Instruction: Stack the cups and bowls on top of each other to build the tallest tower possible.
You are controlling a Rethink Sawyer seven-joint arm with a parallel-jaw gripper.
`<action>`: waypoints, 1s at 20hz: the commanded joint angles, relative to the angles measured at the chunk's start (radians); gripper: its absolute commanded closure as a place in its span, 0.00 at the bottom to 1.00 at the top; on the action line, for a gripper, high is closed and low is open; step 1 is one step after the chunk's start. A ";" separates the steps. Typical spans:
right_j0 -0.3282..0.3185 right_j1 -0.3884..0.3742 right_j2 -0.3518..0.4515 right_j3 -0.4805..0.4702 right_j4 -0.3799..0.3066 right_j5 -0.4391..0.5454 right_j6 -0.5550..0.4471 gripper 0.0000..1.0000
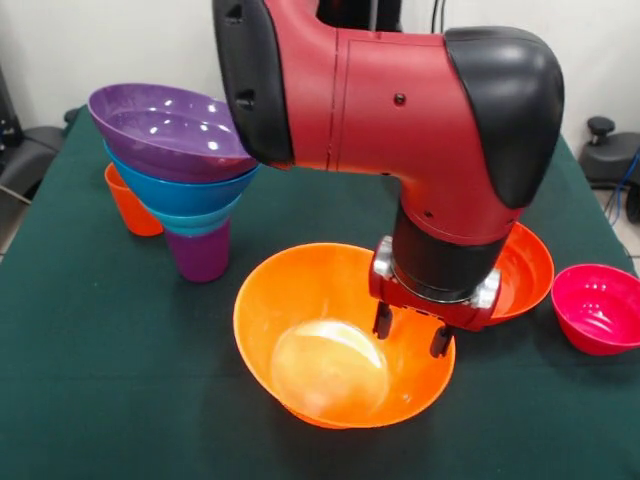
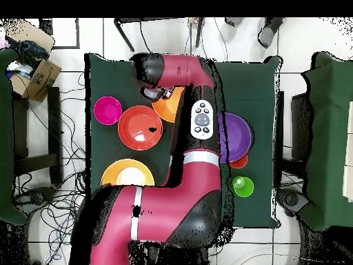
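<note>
We see the gripper (image 1: 411, 332) open, empty, over the orange bowl's (image 1: 300, 310) rim; tower (image 1: 185, 170) upper left; magenta bowl (image 1: 598, 307) right on desk (image 1: 100, 380).

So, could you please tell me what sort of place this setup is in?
Probably a robotics lab: a green-covered table on a tiled floor, loose cables trailing around it, cardboard boxes at one side, and a red arm working over plastic bowls.

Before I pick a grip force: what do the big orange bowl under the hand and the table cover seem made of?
The big orange bowl looks like thin glossy plastic: bright glare in its bottom, light glowing through its wall. The table cover looks like matte dark green cloth, without shine.
</note>
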 commanded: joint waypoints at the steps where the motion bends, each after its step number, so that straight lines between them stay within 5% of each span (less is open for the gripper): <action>1: 0.048 0.016 0.039 -0.019 -0.078 -0.005 -0.117 0.00; 20: 0.052 0.049 0.053 -0.139 -0.048 0.094 -0.143 0.00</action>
